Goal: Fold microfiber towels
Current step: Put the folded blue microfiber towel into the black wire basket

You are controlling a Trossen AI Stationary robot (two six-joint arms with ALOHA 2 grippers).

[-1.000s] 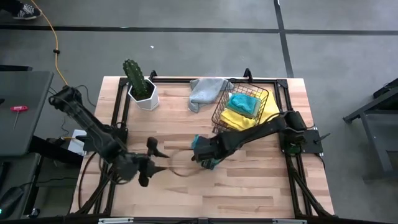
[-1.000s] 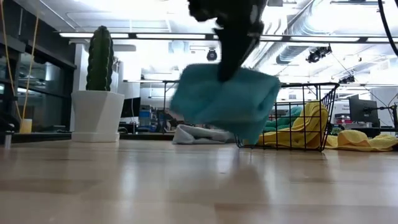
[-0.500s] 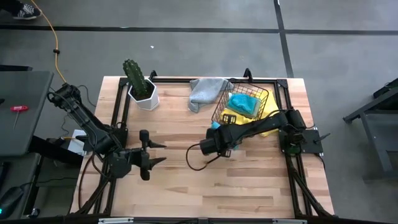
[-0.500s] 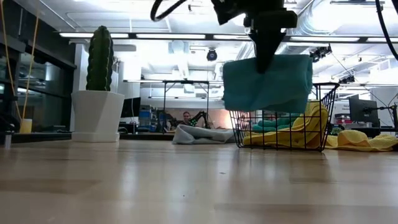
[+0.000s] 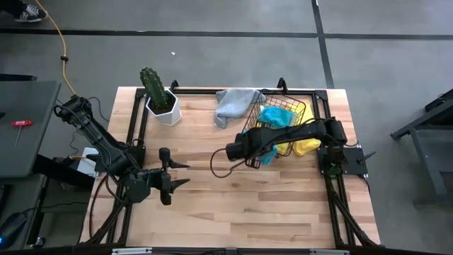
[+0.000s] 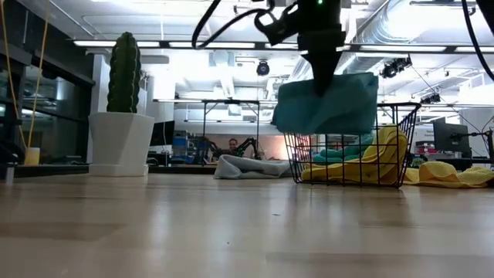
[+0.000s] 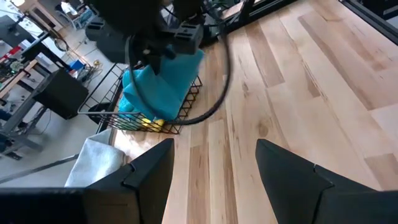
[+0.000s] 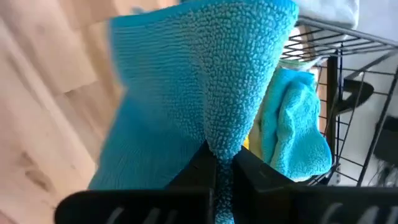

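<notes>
A teal microfiber towel (image 6: 328,108), folded into a thick bundle, hangs in the air from my right gripper (image 6: 320,73), which is shut on it. It is beside the near left corner of the black wire basket (image 5: 277,106); a teal corner (image 5: 267,157) shows under the arm. Another teal towel (image 5: 276,117) and a yellow towel (image 5: 306,146) lie in the basket. A grey towel (image 5: 233,105) lies crumpled on the table against the basket's left side. My left gripper (image 5: 182,174) stands open over the table's left half, with nothing between its fingers. My right gripper pinches a bunched fold at the teal towel's top (image 8: 219,146) between its two fingers (image 8: 249,169). The fingers come from above, slanting down. Several layers hang below them, clear of the table. Whether the towel touches the basket I cannot tell.
A cactus in a white pot (image 5: 159,99) stands at the far left corner. A black cable loop (image 5: 223,166) dangles from the right arm. Bare wooden tabletop (image 5: 233,205) stretches across the middle and the near half.
My right gripper has carried the teal towel up and toward the far right, from over the table's middle to the basket's near left corner, tipping more steeply downward. The towel has swung and now hangs higher. My left gripper has rolled a little and stays open.
</notes>
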